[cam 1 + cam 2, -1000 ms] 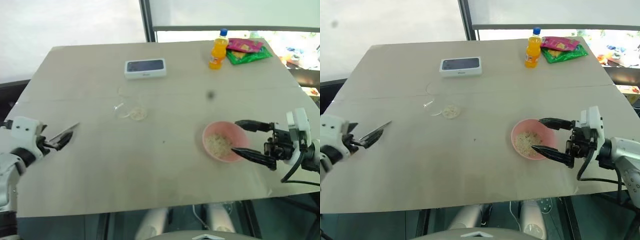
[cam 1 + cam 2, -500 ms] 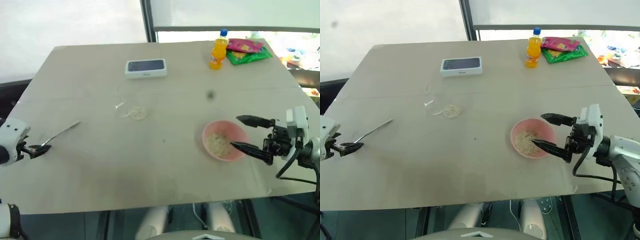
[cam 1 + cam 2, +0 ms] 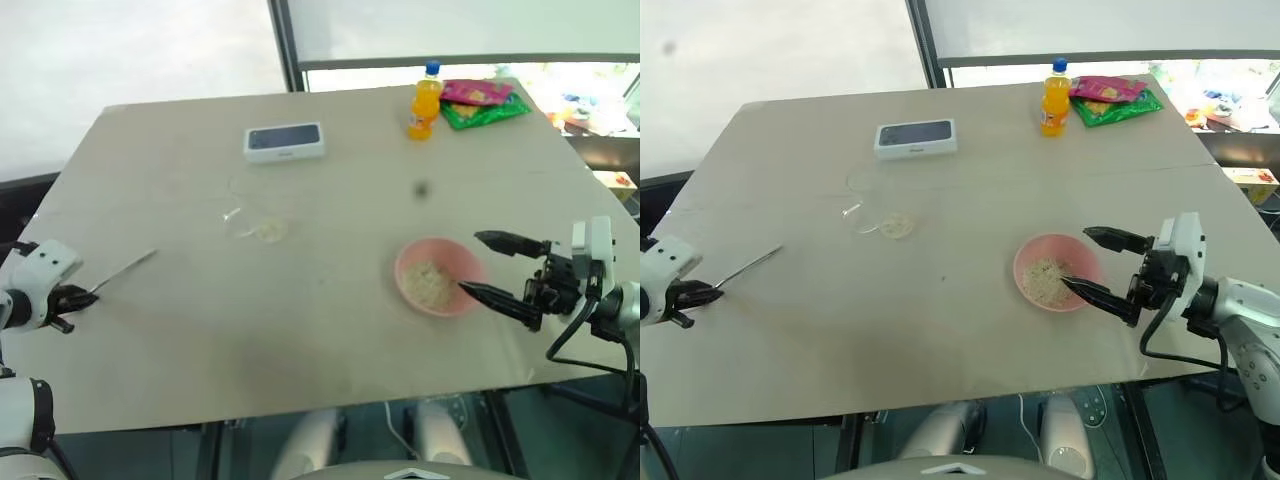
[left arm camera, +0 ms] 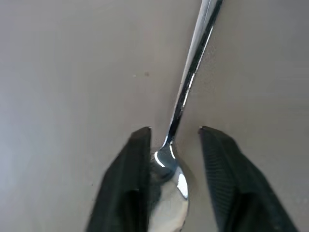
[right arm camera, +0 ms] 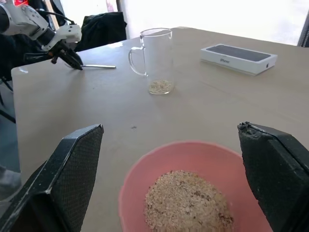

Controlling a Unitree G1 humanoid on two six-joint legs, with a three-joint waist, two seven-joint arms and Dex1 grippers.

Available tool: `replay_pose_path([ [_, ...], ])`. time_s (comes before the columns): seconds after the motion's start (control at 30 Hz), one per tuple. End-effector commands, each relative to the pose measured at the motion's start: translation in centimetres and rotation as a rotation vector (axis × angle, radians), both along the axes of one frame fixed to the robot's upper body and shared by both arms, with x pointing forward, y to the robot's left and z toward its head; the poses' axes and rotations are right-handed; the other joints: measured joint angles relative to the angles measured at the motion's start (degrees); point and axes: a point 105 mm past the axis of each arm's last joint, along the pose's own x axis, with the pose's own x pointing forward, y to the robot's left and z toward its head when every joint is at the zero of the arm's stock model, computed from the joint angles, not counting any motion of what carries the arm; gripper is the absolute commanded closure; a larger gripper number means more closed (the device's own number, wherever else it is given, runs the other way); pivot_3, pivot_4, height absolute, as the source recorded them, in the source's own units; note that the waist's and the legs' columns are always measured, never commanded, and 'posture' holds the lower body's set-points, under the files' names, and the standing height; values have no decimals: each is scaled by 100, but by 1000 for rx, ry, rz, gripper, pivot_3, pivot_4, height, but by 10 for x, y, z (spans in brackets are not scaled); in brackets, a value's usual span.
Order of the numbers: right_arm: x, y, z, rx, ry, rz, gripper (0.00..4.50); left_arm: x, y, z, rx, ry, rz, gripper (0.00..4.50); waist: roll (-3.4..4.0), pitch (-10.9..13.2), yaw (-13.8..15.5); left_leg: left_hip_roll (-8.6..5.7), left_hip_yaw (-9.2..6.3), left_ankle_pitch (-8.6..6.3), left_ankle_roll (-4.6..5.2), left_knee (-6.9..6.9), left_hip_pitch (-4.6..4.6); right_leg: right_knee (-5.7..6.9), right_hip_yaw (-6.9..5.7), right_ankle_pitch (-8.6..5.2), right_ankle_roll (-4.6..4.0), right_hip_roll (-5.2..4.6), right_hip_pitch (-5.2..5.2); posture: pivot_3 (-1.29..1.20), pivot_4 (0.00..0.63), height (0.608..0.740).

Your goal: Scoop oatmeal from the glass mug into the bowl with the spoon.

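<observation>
Pale wood-look table (image 3: 330,330), mostly bare. Status:

- The left gripper (image 3: 80,297) is down at the table's left edge, with its fingers (image 4: 137,174) drawn in close on either side of the spoon (image 3: 125,270), at the spoon's bowl end. It reads as a pinch, but in the left wrist view one pad may still be a hair off the metal.
- The spoon lies low on the tabletop, handle pointing inward toward the glass mug (image 5: 155,53).
- The mug stands upright left of centre and well apart from the spoon. A thin layer of oatmeal (image 5: 160,86) sits in its bottom, and the handle faces the left side of the table.
- The pink bowl (image 3: 402,275) is at front right, near the front edge but not on it, and holds a heap of oat flakes.
- The right gripper (image 3: 470,262) comes in over the right edge, roughly level. Its jaws are spread wide and empty, one fingertip just over the bowl's rim and the other behind the bowl.
- Between spoon, mug and bowl there is only open tabletop (the dark spot behind the bowl in the left eye view is a smudge on the lens).
- The clutter sits along the far edge: a white phone box (image 3: 285,141), an orange drink bottle (image 3: 424,100) and snack packets (image 3: 485,100), all well apart from the working area.
</observation>
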Motion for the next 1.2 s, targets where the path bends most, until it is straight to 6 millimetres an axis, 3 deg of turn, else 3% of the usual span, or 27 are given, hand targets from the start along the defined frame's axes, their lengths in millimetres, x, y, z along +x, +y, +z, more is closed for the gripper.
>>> replay_pose_path([
  [0.03, -3, -3, 10, -10, -65, -13, 0, -15, 1, -25, -59, 57, 79, 4454, 16, -10, -17, 1, 5, 0, 0, 0, 3, 3, 5, 0, 0, 1, 0, 0, 150, 740],
  [0.23, -5, -6, 7, -16, -53, -24, 0, -5, -7, -28, -98, -54, 68, 4454, 45, -28, -4, 2, 23, 0, 1, 4, 7, 5, 18, 0, 2, -1, 0, 0, 150, 740],
  [0.37, -5, -5, 7, -15, -50, -25, 0, 25, -12, 4, -108, -347, 62, 4454, 33, -26, 71, 2, 13, 0, 1, 11, 3, 4, 13, 0, 1, -1, -1, 0, 150, 740],
  [0.5, -5, -6, 6, -17, -45, -26, 0, 44, -20, 36, -84, -581, 21, 4454, -43, -18, 83, 2, -3, 0, 0, 23, -10, 0, 3, 1, -1, -1, -1, 0, 150, 740],
  [0.63, -2, -7, 6, -21, -45, -26, 0, 51, -27, 56, -61, -725, -2, 4454, -125, -6, 18, 2, -6, 0, -2, 24, -23, -12, 3, 4, -4, -3, -4, 0, 150, 740],
  [0.73, 1, -6, 7, -17, -48, -24, 0, 53, -34, 69, -41, -810, -17, 4454, -132, -4, -2, 2, 8, 0, -2, 23, -27, -17, 17, 5, -6, -6, -11, 0, 150, 740],
  [0.93, 9, -4, 19, 42, -60, -30, 0, 61, -59, 126, 51, -1019, -86, 4454, -142, 2, 41, 4, 12, 0, -2, 18, -43, -13, 19, 9, -12, -6, -31, 0, 150, 740],
  [1.1, 21, -1, 31, 110, -58, -62, 0, 74, -97, 196, 118, -1206, -199, 4454, -147, 5, 77, 4, 5, 0, -2, 22, -45, -13, 10, 17, -19, -4, -31, 0, 150, 740],
  [1.2, 38, -1, 41, 174, -36, -155, 0, 82, -136, 223, 139, -1255, -347, 4454, -147, 5, 64, 3, 6, 1, -4, 23, -45, -14, 10, 18, -19, -4, -31, 0, 150, 740],
])
